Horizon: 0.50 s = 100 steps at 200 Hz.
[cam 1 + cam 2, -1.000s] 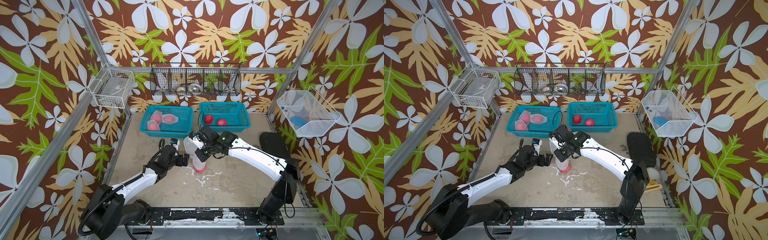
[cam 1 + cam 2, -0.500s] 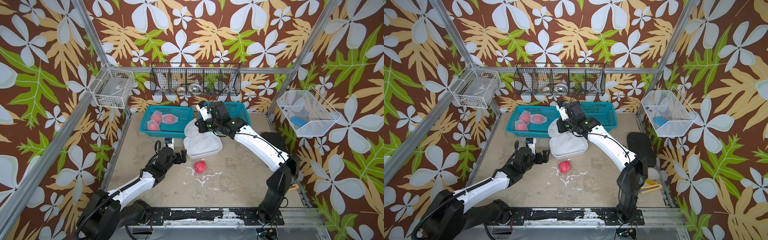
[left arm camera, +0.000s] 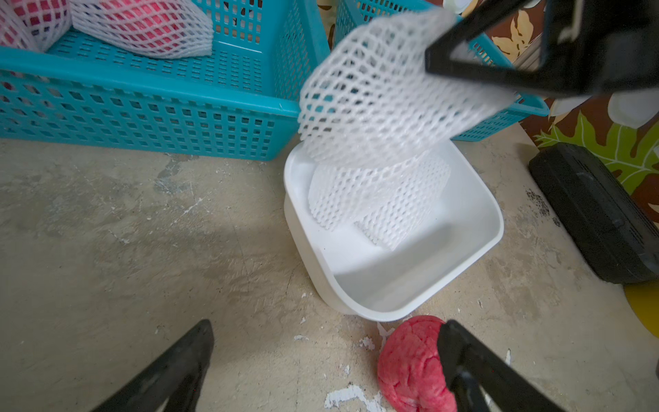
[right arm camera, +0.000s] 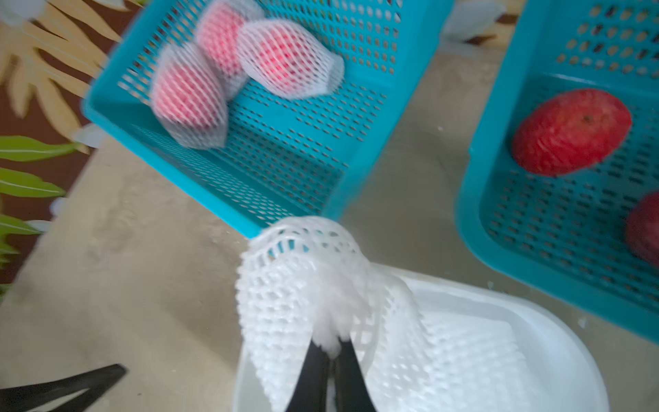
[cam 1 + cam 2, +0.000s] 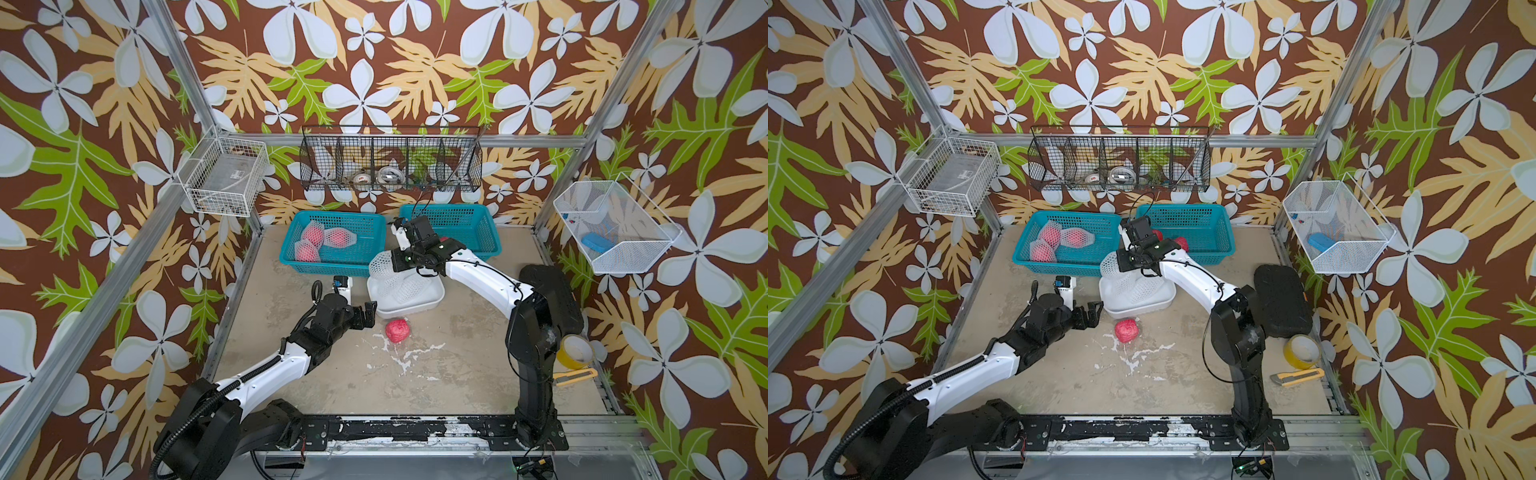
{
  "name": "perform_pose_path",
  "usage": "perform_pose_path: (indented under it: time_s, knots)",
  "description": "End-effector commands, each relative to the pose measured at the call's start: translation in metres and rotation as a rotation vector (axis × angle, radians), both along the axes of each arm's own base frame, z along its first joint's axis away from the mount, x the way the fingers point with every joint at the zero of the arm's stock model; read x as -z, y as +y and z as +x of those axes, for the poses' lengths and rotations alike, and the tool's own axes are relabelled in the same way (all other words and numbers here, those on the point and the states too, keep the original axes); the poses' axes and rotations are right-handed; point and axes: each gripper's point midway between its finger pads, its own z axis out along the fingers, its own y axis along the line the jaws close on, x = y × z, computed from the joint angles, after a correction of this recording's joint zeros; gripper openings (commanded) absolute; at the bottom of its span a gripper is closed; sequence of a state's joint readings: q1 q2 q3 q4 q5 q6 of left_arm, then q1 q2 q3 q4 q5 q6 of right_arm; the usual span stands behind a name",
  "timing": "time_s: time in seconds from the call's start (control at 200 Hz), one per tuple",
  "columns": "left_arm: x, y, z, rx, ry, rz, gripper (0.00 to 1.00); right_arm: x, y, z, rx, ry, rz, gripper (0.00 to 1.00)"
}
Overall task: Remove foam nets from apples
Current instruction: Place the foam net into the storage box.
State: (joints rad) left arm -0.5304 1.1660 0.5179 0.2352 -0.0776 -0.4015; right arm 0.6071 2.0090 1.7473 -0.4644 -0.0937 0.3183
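Three netted apples (image 5: pixel 312 237) in left teal slotted basket (image 5: pixel 328 262); left claw (image 5: pixel 369 314) still spread wide just beside the bare, dimpled red apple (image 5: pixel 397 330) on gritty table (image 5: pixel 332 374). Right claw (image 4: pixel 330 351), pinched on soft diamond-mesh foam net (image 5: pixel 384 266), has carried it off that apple to over the smooth white tub (image 5: pixel 415 305); two bare apples (image 4: pixel 570 132) in right basket (image 5: pixel 469 249)

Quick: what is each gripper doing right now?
Left gripper: open, holding nothing.
Right gripper: shut on a white foam mesh net over the white plastic tub.
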Motion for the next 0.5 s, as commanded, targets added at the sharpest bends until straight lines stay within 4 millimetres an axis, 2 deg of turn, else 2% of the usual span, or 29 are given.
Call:
perform_pose_path:
  time_s: [0.0, 0.235, 0.295, 0.415, 0.495]
  knots:
    - [-0.002, -0.001, 0.003, 0.005, -0.006, 0.007, 1.00, 0.009, -0.021, 0.002, 0.069, -0.023, -0.054, 0.00]
    - [-0.002, -0.006, 0.008, 0.024, 0.001, 0.020, 1.00, 0.029, -0.043, -0.010, 0.082, 0.010, -0.096, 0.00]
    - [-0.003, -0.008, 0.008, 0.030, -0.001, 0.018, 1.00, 0.041, -0.047, -0.014, 0.077, 0.026, -0.118, 0.00]
    - [0.000, -0.008, 0.009, 0.034, -0.001, 0.028, 1.00, 0.080, -0.051, -0.020, 0.069, 0.096, -0.169, 0.00]
    - [0.002, -0.010, 0.010, 0.044, 0.006, 0.034, 1.00, 0.091, -0.053, -0.018, 0.081, 0.106, -0.184, 0.00]
